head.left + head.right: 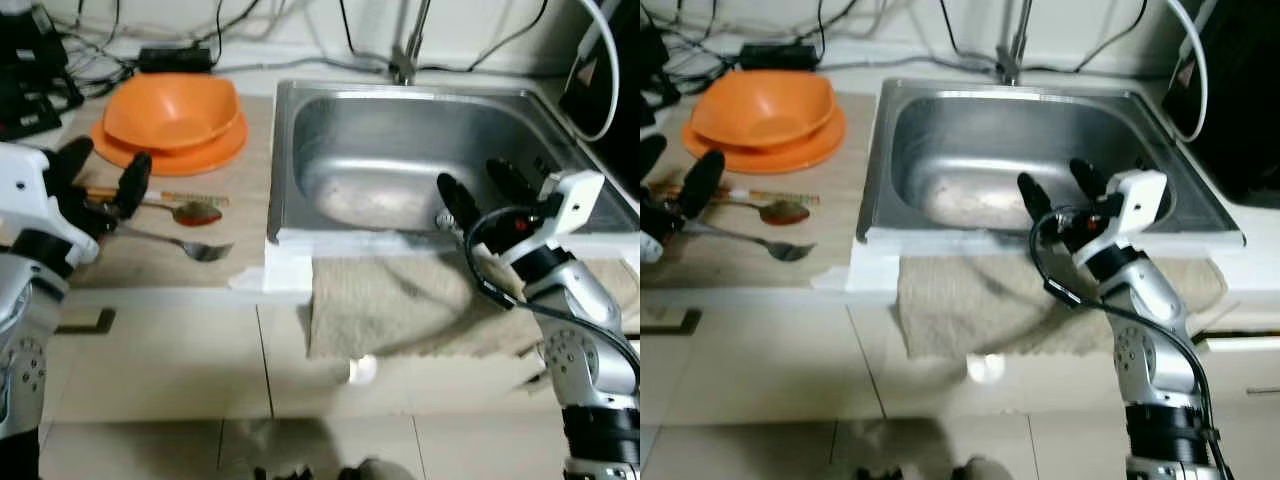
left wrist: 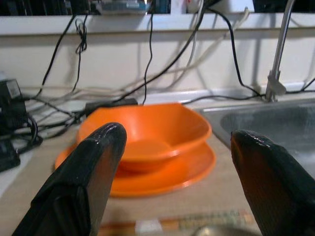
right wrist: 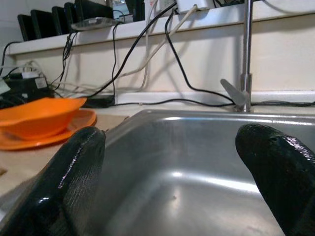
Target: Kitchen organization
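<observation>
An orange bowl sits on an orange plate at the back left of the counter. In front of them lie a brown-bowled spoon, a metal fork and a patterned stick. My left gripper hovers open just left of the spoon and fork, pointing at the bowl. My right gripper is open over the front rim of the steel sink, nothing between its fingers.
A tap stands behind the sink. Black cables and a power brick trail along the back wall. A beige towel hangs over the counter's front edge. A dark appliance stands at the right. Tiled floor lies below.
</observation>
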`<state>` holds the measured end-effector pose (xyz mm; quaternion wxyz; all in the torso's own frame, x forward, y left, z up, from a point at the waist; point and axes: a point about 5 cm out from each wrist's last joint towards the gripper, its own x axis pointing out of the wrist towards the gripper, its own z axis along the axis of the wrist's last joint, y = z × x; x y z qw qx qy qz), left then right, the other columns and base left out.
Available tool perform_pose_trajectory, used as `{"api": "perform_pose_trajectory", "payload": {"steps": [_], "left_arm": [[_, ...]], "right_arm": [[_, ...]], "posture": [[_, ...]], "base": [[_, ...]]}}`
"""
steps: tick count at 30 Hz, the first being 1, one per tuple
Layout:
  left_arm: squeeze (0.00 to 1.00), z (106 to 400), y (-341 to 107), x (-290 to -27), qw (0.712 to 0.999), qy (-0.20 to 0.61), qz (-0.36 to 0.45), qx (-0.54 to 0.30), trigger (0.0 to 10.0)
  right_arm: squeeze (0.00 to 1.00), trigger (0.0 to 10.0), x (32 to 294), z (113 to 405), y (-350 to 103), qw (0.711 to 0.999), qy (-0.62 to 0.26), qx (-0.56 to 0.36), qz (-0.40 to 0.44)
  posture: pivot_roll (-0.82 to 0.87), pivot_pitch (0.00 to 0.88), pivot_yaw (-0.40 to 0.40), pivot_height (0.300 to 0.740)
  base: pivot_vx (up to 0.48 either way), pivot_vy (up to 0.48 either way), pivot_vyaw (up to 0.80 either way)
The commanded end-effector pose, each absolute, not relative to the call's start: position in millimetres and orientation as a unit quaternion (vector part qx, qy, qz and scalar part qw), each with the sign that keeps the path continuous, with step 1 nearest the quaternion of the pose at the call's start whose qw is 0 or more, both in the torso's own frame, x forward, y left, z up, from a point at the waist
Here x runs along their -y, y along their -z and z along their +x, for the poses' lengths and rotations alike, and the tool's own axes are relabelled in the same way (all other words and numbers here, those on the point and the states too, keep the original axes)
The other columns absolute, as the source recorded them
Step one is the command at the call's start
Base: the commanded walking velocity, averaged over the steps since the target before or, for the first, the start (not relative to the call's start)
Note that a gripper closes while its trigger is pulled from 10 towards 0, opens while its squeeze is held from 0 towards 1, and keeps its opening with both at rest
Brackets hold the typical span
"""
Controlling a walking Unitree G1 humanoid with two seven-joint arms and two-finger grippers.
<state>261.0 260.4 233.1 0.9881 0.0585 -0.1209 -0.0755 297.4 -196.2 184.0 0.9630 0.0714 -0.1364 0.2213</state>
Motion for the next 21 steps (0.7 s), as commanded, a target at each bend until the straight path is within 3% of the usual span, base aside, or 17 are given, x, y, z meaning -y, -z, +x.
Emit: {"api": "perform_pose_trajectory", "payload": {"steps": [1,16,21], "left_arm": [[0.0,258,-239,-262,0.987,0.079,0.073,0.122,10.0],[0.0,261,-235,-245,0.985,0.119,0.05,0.119,10.0],[0.0,257,-244,-247,0.98,0.139,0.033,0.138,10.0]], "right_arm": [[0.0,10.0,188,298,-186,0.957,-0.242,0.14,0.084],[0.0,10.0,185,288,-189,0.952,-0.263,0.138,0.077],[0.0,10.0,182,282,-189,0.948,-0.277,0.138,0.078]], "posture": [[-0.08,0.133,-0.049,0.74],[-0.1,0.137,-0.04,0.74],[-0.1,0.142,-0.04,0.74]], "base": [[0.368,0.0,0.0],[0.346,0.0,0.0],[0.0,0.0,0.0]]}}
